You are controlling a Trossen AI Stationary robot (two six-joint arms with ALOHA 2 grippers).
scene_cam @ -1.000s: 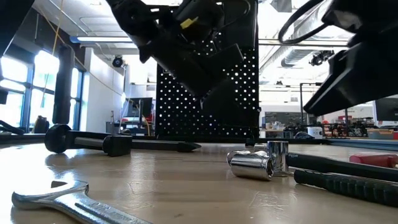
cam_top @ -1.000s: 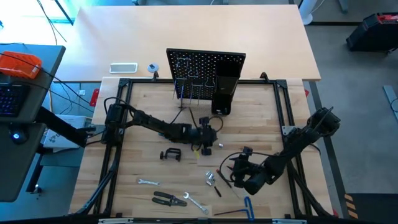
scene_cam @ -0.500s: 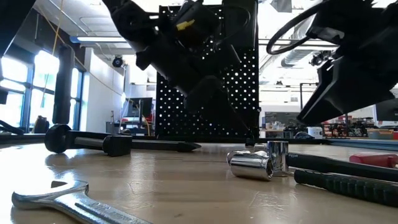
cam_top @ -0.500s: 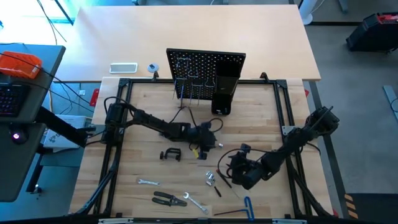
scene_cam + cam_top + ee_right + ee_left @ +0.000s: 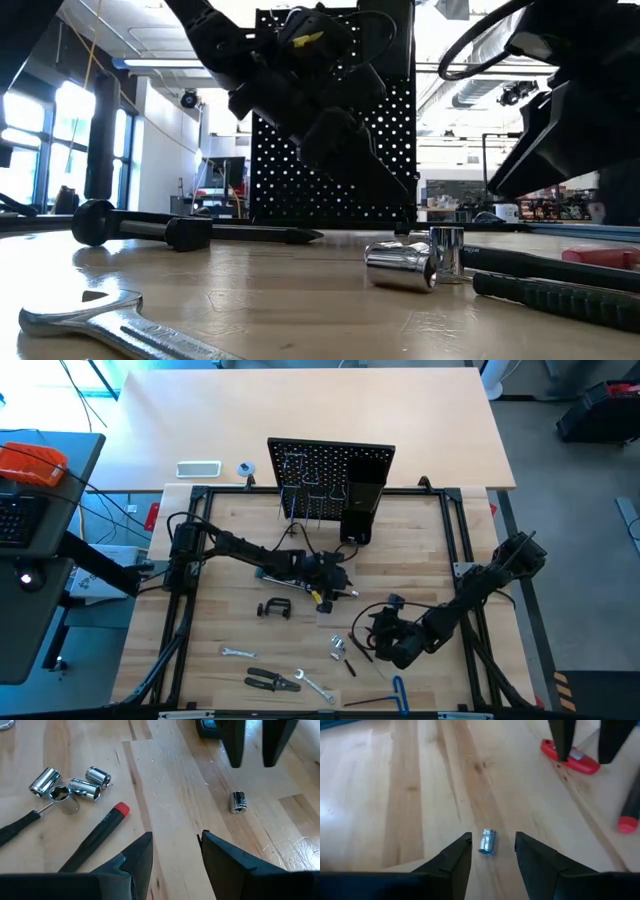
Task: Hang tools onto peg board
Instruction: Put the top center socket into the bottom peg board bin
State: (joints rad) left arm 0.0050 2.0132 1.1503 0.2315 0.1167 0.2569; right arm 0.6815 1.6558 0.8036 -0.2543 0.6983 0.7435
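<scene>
Left gripper (image 5: 492, 851) at frame centre, fingers parted, empty, straddling a lone socket (image 5: 487, 841) on the table (image 5: 230, 535). Right gripper (image 5: 175, 851) lower right, open too, hovering near a socket cluster (image 5: 70, 784) and screwdriver (image 5: 95, 842). Peg board (image 5: 330, 465) upright at top centre; wrenches (image 5: 315, 687) and pliers (image 5: 272, 680) flat along bottom edge.

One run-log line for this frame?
left gripper: open, over lone socket | right gripper: open, near socket cluster | peg board: upright at back
</scene>
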